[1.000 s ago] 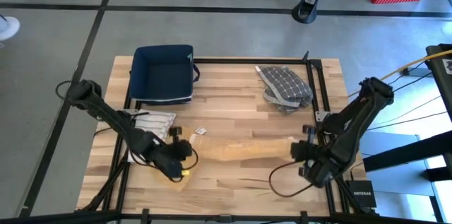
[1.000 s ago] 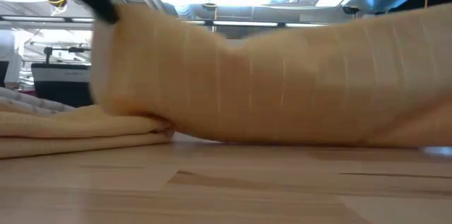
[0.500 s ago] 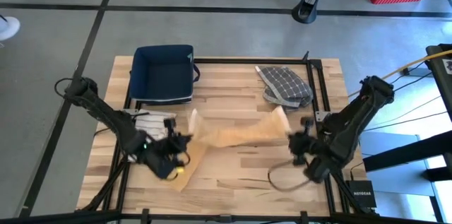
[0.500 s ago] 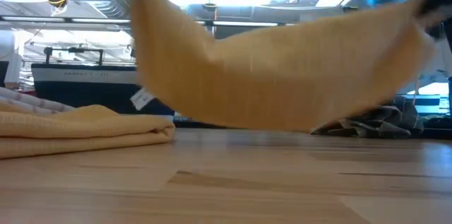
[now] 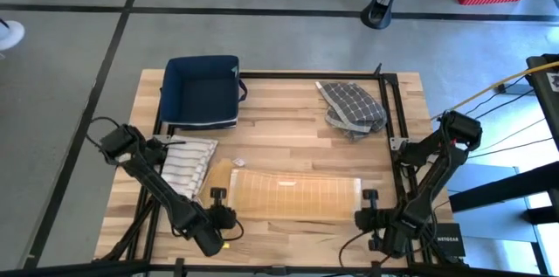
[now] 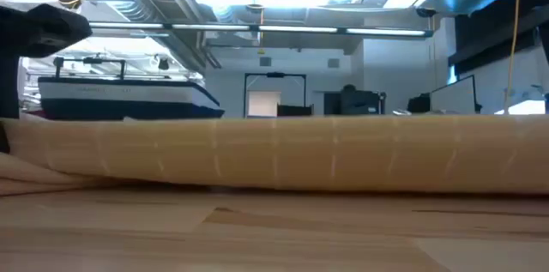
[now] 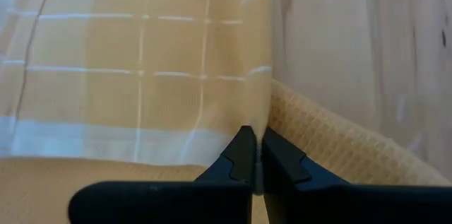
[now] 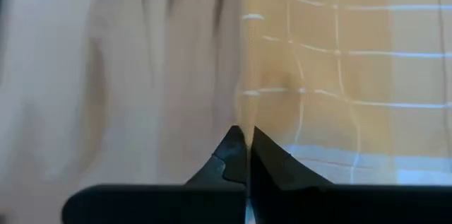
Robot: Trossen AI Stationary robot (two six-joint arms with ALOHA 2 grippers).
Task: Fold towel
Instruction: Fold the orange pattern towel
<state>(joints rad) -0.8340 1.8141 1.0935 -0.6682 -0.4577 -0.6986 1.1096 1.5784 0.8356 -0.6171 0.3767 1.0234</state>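
1. Two grippers of ours sit at the front of the wooden table (image 5: pixel 288 124), one at each end of the yellow towel (image 5: pixel 293 196).
2. We see the towel lying flat as a long strip across the front middle of the table, with thin pale lines crossing it.
3. Our left gripper (image 5: pixel 218 197) is at the towel's left end; in the left wrist view its fingertips (image 7: pixel 244 155) are pressed together on the cloth's edge, so we read it as clamped on the towel.
4. Our right gripper (image 5: pixel 366 198) is at the towel's right end; in the right wrist view its fingertips (image 8: pixel 236 148) are likewise pinched together on the cloth's edge.
5. From the low view we see the towel (image 6: pixel 283 154) stretched as a low band across the whole width, close above the table top.
6. Left of the towel lies a striped white cloth (image 5: pixel 187 162), near the left arm.
7. At the back left of the table we see a dark blue bin (image 5: pixel 203 92).
8. At the back right lies a crumpled grey checked cloth (image 5: pixel 352 107), well apart from the towel.
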